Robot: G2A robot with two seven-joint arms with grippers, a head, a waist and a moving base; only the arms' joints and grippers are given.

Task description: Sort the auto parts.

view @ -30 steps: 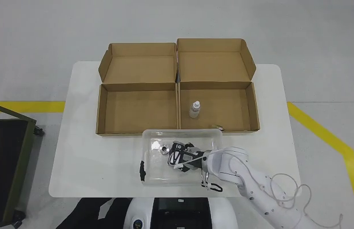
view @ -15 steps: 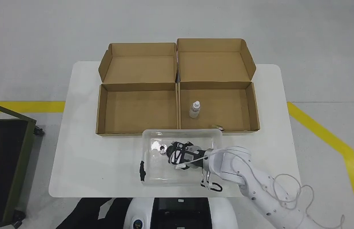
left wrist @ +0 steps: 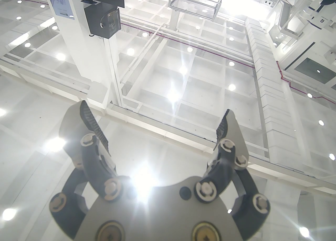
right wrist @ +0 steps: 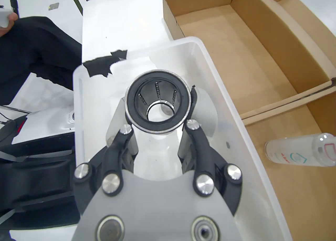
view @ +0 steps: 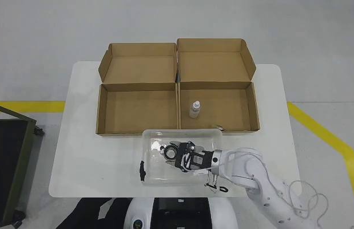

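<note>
One metal bearing sleeve sits pinched in the right gripper, over the clear bin. Meanwhile the left gripper is spread wide, pointing upward. Picking looks done; next the sleeve likely needs carrying to a cardboard box behind the bin and releasing.

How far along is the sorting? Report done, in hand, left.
Done: a bottle already sits in the right cardboard box. In hand: the right gripper is shut on a cylindrical bearing over the clear bin. Left: placing that bearing in a box; a small round metal part also remains in the bin.
</note>
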